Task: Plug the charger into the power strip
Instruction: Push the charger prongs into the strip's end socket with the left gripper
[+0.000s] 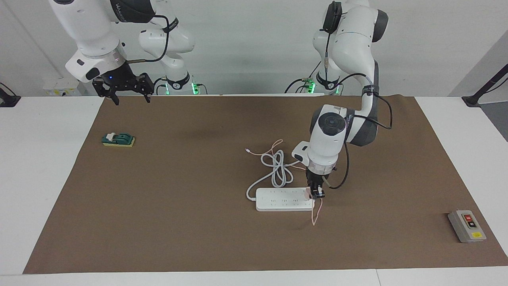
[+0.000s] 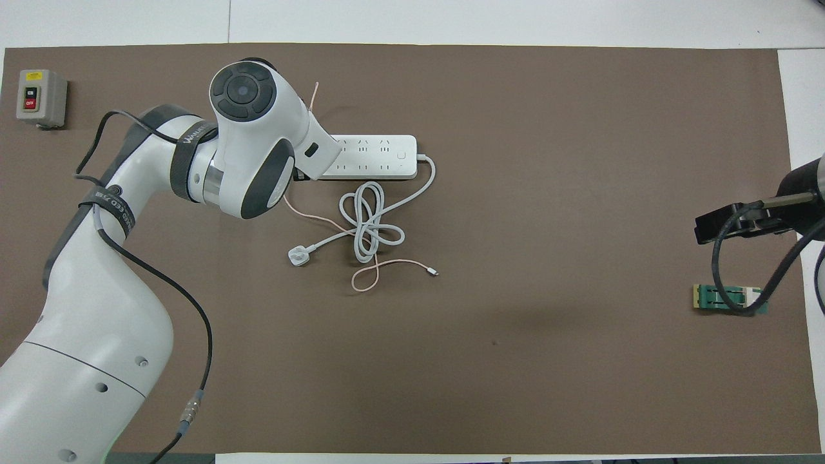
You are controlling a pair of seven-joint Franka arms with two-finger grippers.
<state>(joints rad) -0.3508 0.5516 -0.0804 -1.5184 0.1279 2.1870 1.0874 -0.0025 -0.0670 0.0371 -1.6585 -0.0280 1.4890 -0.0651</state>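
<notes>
The white power strip [image 1: 283, 199] lies flat on the brown mat, its thick cord [image 1: 278, 169] looped on the side nearer the robots. My left gripper [image 1: 316, 193] points down at the strip's end toward the left arm's end of the table, shut on the small pink charger [image 1: 307, 193]. The charger sits against the strip's top at that end; its prongs are hidden. Its thin pink cable [image 1: 316, 214] hangs down and curls on the mat. In the overhead view the left wrist hides the charger and covers one end of the strip [image 2: 377, 156]. My right gripper [image 1: 127, 89] waits open over the mat's edge.
A grey box with red and black buttons [image 1: 466, 225] sits toward the left arm's end. A green and yellow block [image 1: 118, 140] lies toward the right arm's end. The round white plug [image 2: 298, 256] and the pink cable's free end [image 2: 433, 271] lie nearer the robots than the strip.
</notes>
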